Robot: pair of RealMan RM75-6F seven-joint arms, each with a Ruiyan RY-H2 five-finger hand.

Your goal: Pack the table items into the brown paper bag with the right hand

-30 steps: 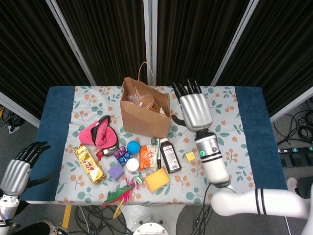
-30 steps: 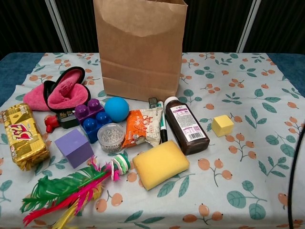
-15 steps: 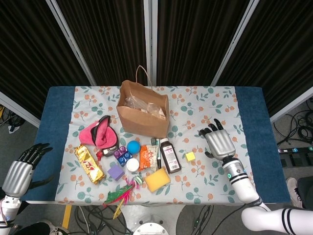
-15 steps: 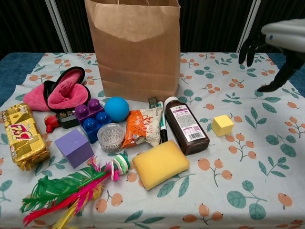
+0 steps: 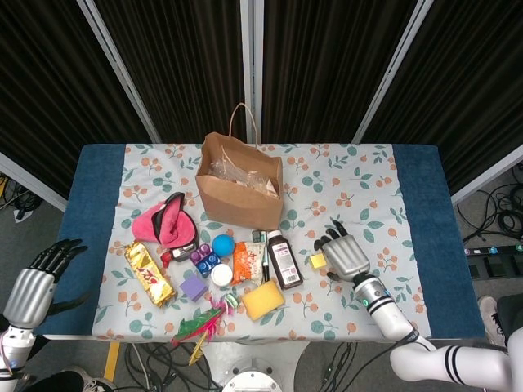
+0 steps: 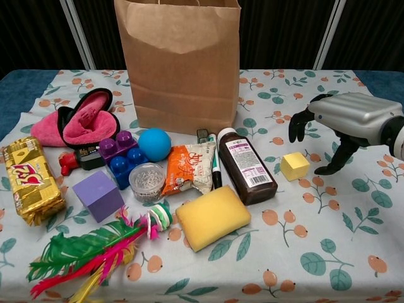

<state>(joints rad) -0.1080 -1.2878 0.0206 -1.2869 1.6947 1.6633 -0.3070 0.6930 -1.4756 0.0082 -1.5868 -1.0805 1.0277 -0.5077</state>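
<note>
From the head view, my right robot hand (image 5: 346, 254) hovers spread and empty just right of the small yellow foam cube (image 5: 318, 261); the brown paper bag (image 5: 242, 193) stands far-centre on the counter (image 5: 384, 188). From the chest view, I'm reaching; next I'd lower and close around the cube.

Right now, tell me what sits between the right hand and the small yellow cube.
Nothing visible does. The right hand hovers open just beyond the small yellow cube, with only bare tablecloth around it. The brown bottle lies to the cube's left.
</note>
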